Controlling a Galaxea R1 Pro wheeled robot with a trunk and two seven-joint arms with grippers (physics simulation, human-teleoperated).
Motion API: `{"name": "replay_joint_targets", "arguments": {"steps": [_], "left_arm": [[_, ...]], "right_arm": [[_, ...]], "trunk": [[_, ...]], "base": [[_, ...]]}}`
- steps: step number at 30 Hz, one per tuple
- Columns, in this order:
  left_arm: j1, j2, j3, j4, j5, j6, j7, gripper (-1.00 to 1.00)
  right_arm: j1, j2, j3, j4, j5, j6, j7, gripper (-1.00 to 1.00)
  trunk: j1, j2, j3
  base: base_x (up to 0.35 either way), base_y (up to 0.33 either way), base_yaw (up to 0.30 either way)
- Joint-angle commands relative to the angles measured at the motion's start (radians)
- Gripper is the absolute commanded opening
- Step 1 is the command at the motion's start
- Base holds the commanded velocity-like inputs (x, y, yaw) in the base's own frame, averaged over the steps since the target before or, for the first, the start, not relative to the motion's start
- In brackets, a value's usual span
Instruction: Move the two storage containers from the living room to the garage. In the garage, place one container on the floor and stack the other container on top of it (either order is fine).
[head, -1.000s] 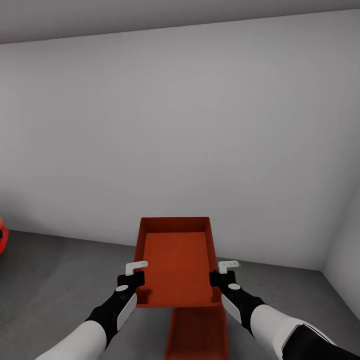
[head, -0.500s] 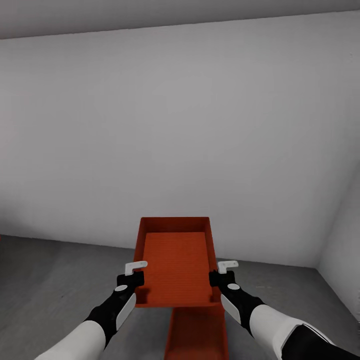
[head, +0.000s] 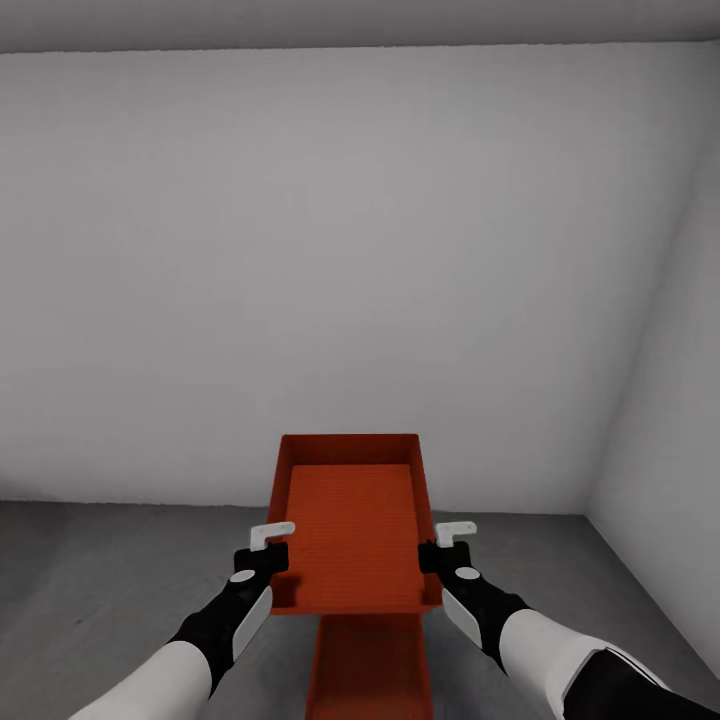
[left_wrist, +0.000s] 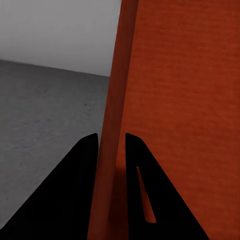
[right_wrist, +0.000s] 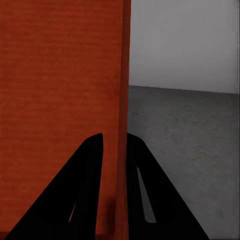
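Note:
I hold an orange-red storage container (head: 352, 520) level in front of me, above the dark grey concrete floor (head: 100, 570) of the garage. My left gripper (head: 272, 560) is shut on its left wall (left_wrist: 112, 125); black fingers (left_wrist: 82, 165) straddle that thin wall. On the opposite wall (right_wrist: 122, 115) my right gripper (head: 432, 556) is shut. A second storage container (head: 370, 665) lies on the floor directly below the held one, partly hidden by it.
A plain white wall (head: 350, 250) faces me a short way ahead. Another white wall (head: 670, 450) meets it at the right, forming a corner. Grey floor spreads to both sides of the lower container.
The view has swung to the right: the red object at the far left left the picture and the right corner moved further in. The lower container sits more squarely under the held one. Both grips are unchanged.

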Motion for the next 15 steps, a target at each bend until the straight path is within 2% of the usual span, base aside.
{"name": "replay_joint_targets", "arguments": {"steps": [1,15], "left_arm": [[0.000,0.000,0.008,-0.004,-0.012,-0.010,0.017,-1.00],[0.000,-0.001,0.007,-0.004,-0.012,-0.010,0.017,-1.00]], "right_arm": [[-0.001,0.001,-0.053,0.004,-0.036,-0.006,-0.001,-1.00],[-0.001,0.000,-0.054,0.004,-0.036,-0.001,-0.001,-1.00]], "trunk": [[0.000,-0.001,0.000],[0.000,-0.001,0.000]], "base": [[0.000,0.000,-0.196],[0.000,0.000,-0.024]]}}
